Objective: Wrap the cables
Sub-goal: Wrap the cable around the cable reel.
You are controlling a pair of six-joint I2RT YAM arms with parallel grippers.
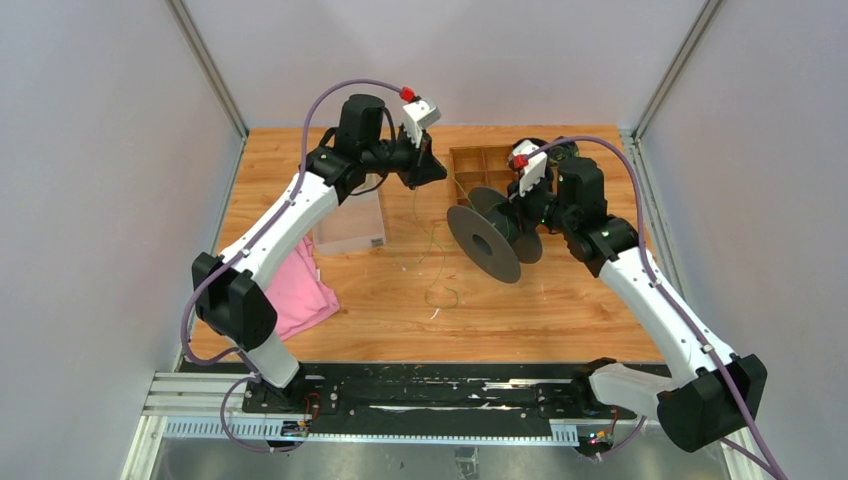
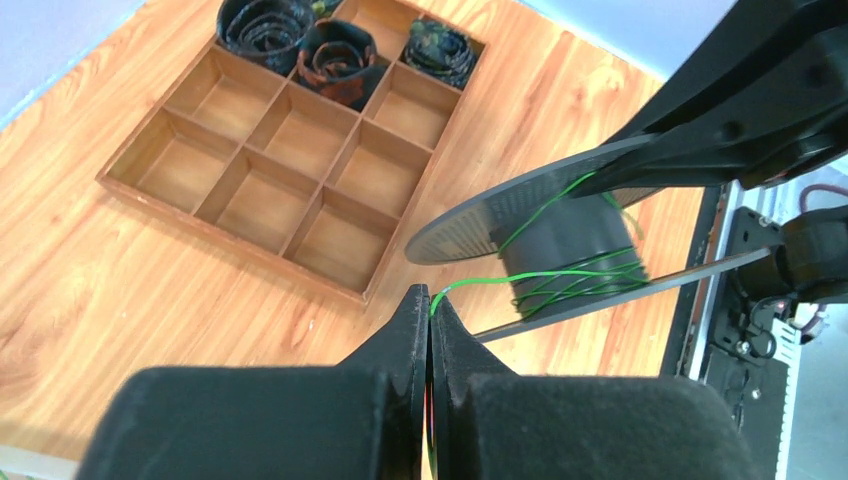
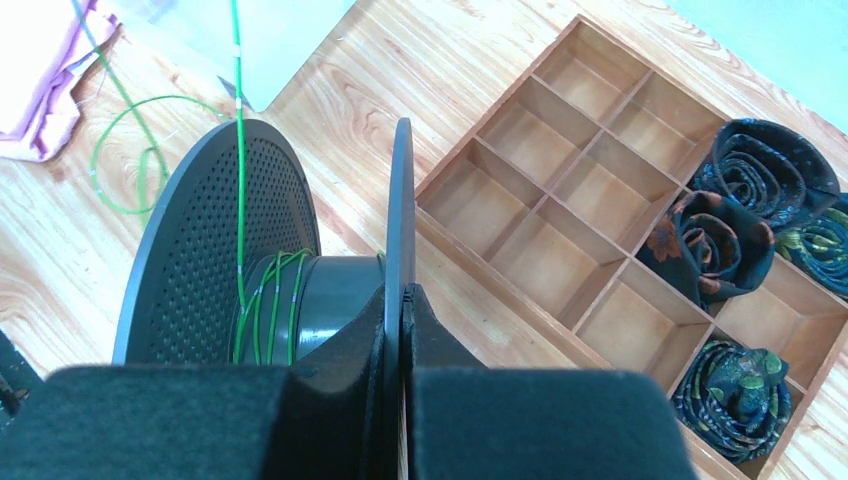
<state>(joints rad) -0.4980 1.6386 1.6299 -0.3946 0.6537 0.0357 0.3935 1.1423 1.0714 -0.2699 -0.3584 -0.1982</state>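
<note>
In the top view, bare table (image 1: 560, 320) at 6 o'clock from the spool (image 1: 485, 240) gives passage. The tray (image 1: 470, 152) blocks 12; the cable (image 3: 239, 120) crosses 9, box (image 1: 350, 228) and cloth (image 1: 300, 295) beyond.

1. A robotics lab test cell: plain pale walls (image 1: 90, 150) box in a wooden table (image 1: 560, 320) on three sides.
2. Bare aluminium frame posts (image 1: 207, 65) rise at the corners, behind the left gripper (image 1: 432, 168) and the right gripper (image 1: 522, 205).
3. Nearer the camera than both grippers, the arm bases are bolted to a black plate (image 1: 430, 400) on slotted metal rails (image 1: 190, 405).
4. Purple cords (image 1: 350, 83) loop openly along each arm.
5. A divided wooden tray (image 1: 470, 170) sits just behind the right gripper.
</note>
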